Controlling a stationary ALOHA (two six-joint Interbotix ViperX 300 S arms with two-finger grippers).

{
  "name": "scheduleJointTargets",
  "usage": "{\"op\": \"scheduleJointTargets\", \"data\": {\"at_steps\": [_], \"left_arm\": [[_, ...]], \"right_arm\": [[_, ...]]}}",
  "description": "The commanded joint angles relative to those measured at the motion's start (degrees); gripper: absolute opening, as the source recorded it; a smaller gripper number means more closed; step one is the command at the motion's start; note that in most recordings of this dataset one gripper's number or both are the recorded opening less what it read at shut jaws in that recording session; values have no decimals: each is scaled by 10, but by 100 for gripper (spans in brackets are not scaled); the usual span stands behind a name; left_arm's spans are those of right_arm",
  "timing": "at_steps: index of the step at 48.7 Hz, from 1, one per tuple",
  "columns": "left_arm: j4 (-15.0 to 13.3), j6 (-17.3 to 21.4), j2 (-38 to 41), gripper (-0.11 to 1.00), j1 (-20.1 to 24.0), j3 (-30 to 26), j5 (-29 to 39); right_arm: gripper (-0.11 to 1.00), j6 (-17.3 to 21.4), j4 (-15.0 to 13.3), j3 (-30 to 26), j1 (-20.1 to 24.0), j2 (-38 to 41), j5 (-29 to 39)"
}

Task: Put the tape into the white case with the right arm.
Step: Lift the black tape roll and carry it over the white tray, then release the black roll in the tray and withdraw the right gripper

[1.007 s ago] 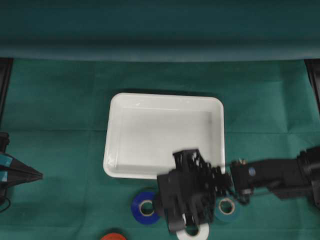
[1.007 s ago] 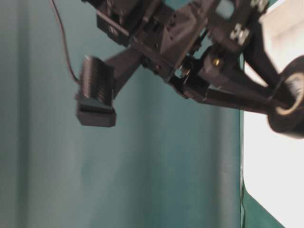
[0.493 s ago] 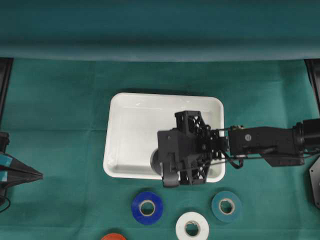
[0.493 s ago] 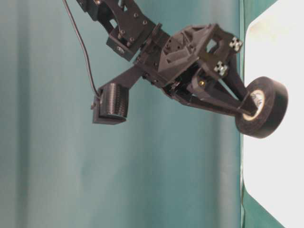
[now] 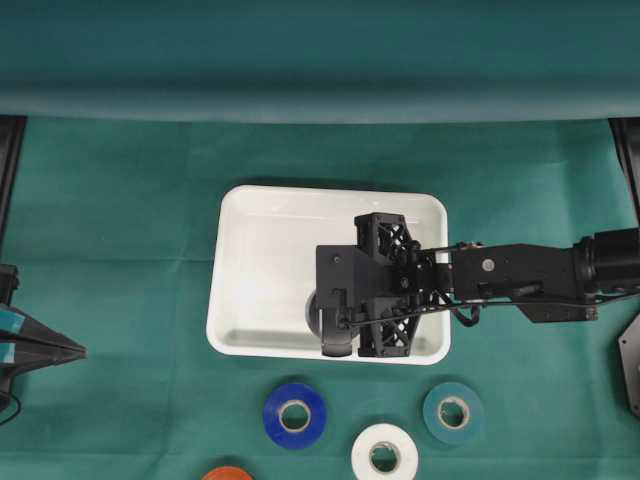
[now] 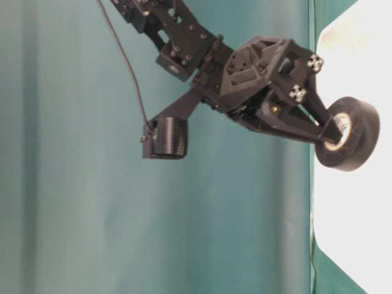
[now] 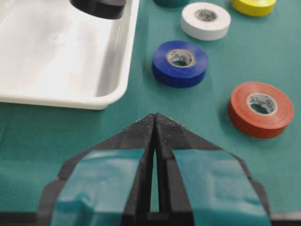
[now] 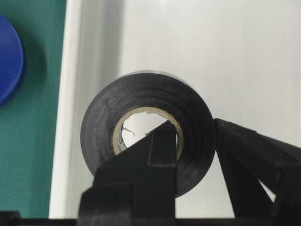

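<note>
The right arm [image 5: 520, 285] is all matte black, built of blocky segments with an open lattice frame near the wrist, small silver screw heads, and a thin black cable looping along it. Its gripper [image 8: 195, 141] ends in two pointed black fingers. The left gripper [image 7: 155, 123] is black too, each tapered finger bearing a light-blue band

A green cloth covers the tabletop [image 5: 120, 200]. On it lies the white case [image 5: 235, 235], near the middle. Along the near edge lie loose tape rolls: a blue roll [image 5: 294, 414] just beside the case's rim, a white roll [image 5: 384, 452], a teal roll [image 5: 453, 411], an orange-red roll [image 7: 260, 108], and a yellow roll [image 7: 254, 6] farther off.
</note>
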Motion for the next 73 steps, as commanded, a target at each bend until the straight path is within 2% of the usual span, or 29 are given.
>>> {"op": "scheduleJointTargets", "data": {"at_steps": [1,5,14,15,18,23,34,41,54,64,73], "left_arm": [[-1,0,4,0,0,-7,-5],[-1,0,4,0,0,-7,-5],[-1,0,4,0,0,-7,-5],[-1,0,4,0,0,-7,-4],[-1,0,4,0,0,-7,-5],[-1,0,4,0,0,-6,-5],[-1,0,-1,0,0,-6,-4],[-1,0,-6,0,0,-5,-4],[-1,0,-6,0,0,-5,-2],[-1,0,-7,0,0,-5,-2],[-1,0,-6,0,0,-4,-2]], "right_arm": [[6,2,-2,-2,0,-9,-8],[23,3,-1,0,0,-9,-9],[77,6,-1,0,1,-9,-13],[78,6,-1,0,1,-9,-14],[73,6,-1,1,1,-11,-13],[74,6,-2,10,1,-18,-10],[73,6,-1,82,1,-75,-10],[73,12,0,144,1,-135,-16],[73,54,-1,271,1,-265,-41],[73,59,0,368,1,-386,-62],[71,60,0,427,1,-490,-63]]}}
